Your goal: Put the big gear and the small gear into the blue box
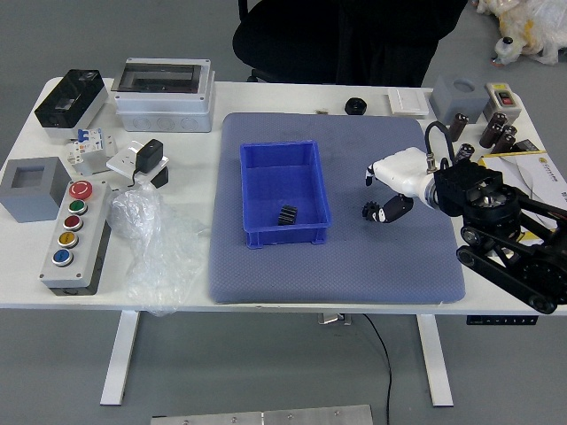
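Observation:
My right hand (376, 197) is over the right part of the blue-grey mat, fingers apart and pointing left. Just below its fingers lies a small black gear (370, 211), partly hidden by the thumb; whether they touch is unclear. The blue box (250, 199) stands on the mat to the left, and one black gear (287, 215) lies inside it near the front wall. My left arm does not show.
The mat (266, 279) covers the table's middle. A button panel (75, 239) and a clear plastic bag (158, 248) lie left. Black cylinders (492, 131) and a yellow-edged box (536, 173) are at right. Behind the mat sits a black round part (355, 106).

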`<act>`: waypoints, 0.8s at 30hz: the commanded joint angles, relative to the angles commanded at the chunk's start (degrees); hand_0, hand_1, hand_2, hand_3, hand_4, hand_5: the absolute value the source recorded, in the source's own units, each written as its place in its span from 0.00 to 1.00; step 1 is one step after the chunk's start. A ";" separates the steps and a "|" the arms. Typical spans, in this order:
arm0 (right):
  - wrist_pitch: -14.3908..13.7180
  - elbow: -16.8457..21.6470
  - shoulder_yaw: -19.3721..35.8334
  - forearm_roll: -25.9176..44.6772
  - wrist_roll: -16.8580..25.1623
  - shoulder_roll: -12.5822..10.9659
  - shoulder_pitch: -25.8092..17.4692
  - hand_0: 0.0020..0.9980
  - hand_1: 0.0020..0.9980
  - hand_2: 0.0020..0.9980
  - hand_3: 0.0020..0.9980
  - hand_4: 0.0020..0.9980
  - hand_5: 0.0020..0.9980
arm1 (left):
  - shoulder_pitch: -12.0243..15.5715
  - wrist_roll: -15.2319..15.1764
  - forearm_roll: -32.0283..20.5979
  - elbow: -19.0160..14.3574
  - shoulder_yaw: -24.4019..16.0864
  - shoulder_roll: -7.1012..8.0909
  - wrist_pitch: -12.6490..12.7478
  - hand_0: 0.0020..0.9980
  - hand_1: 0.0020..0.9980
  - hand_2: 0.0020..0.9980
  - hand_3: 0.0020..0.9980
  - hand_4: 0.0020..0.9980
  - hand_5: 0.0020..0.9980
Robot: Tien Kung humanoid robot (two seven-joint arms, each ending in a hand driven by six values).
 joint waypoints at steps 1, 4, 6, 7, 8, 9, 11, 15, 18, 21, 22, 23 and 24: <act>-0.02 -0.31 -0.22 0.01 0.07 0.14 -0.04 0.66 0.61 0.76 0.74 0.77 0.30 | -0.01 0.00 -0.02 0.00 0.03 -0.01 0.00 0.86 0.84 0.84 0.85 0.75 0.69; -0.18 -1.38 -0.81 -0.10 0.27 0.68 -0.04 0.66 0.61 0.76 0.74 0.76 0.27 | 0.00 0.00 -0.11 0.01 0.19 -0.03 0.01 0.86 0.84 0.84 0.85 0.75 0.69; -0.26 -1.99 -1.16 -0.25 0.36 1.08 0.04 0.66 0.61 0.76 0.74 0.76 0.27 | 0.00 -0.01 -0.17 0.02 0.28 -0.04 0.02 0.86 0.84 0.84 0.85 0.75 0.69; -0.31 -2.19 -1.29 -0.31 0.39 1.24 0.08 0.66 0.61 0.76 0.74 0.76 0.27 | -0.01 -0.01 -0.18 0.02 0.31 -0.05 0.01 0.86 0.84 0.84 0.85 0.75 0.69; -0.35 -2.36 -1.41 -0.35 0.42 1.38 0.13 0.66 0.61 0.76 0.74 0.76 0.27 | -0.02 -0.01 -0.20 0.02 0.34 -0.06 0.01 0.86 0.84 0.84 0.85 0.75 0.69; -0.40 -2.57 -1.54 -0.41 0.46 1.59 0.23 0.66 0.61 0.76 0.75 0.77 0.25 | -0.05 -0.01 -0.21 0.02 0.38 -0.07 0.00 0.86 0.84 0.84 0.85 0.75 0.69; -0.50 -2.88 -1.78 -0.48 0.51 1.91 0.42 0.66 0.61 0.76 0.75 0.77 0.25 | -0.10 -0.01 -0.25 0.02 0.46 -0.10 -0.01 0.86 0.84 0.84 0.85 0.75 0.69; -0.81 -3.46 -2.15 -0.63 0.58 2.50 0.78 0.65 0.60 0.76 0.75 0.76 0.22 | -0.18 0.00 -0.32 0.02 0.64 -0.14 -0.03 0.86 0.84 0.84 0.85 0.75 0.69; -1.17 -3.85 -2.26 -0.76 0.62 2.90 0.93 0.65 0.60 0.76 0.75 0.76 0.22 | -0.21 0.01 -0.38 0.02 0.78 -0.15 -0.04 0.86 0.84 0.84 0.85 0.75 0.69; -1.58 -4.15 -2.30 -0.93 0.64 3.23 0.98 0.64 0.59 0.74 0.71 0.74 0.22 | -0.22 0.03 -0.43 0.03 0.90 -0.18 -0.05 0.86 0.84 0.84 0.85 0.75 0.69; -1.70 -4.24 -2.30 -1.01 0.65 3.33 0.97 0.64 0.59 0.74 0.71 0.74 0.22 | -0.23 0.03 -0.43 0.03 0.92 -0.19 -0.05 0.86 0.84 0.84 0.85 0.75 0.69; -1.80 -4.31 -2.30 -1.09 0.65 3.42 0.97 0.64 0.59 0.74 0.71 0.74 0.22 | -0.24 0.04 -0.44 0.03 0.95 -0.20 -0.05 0.86 0.84 0.84 0.85 0.75 0.69; -1.90 -4.37 -2.28 -1.17 0.65 3.51 0.95 0.64 0.59 0.74 0.71 0.74 0.22 | -0.24 0.04 -0.45 0.03 0.98 -0.22 -0.05 0.86 0.84 0.84 0.85 0.75 0.69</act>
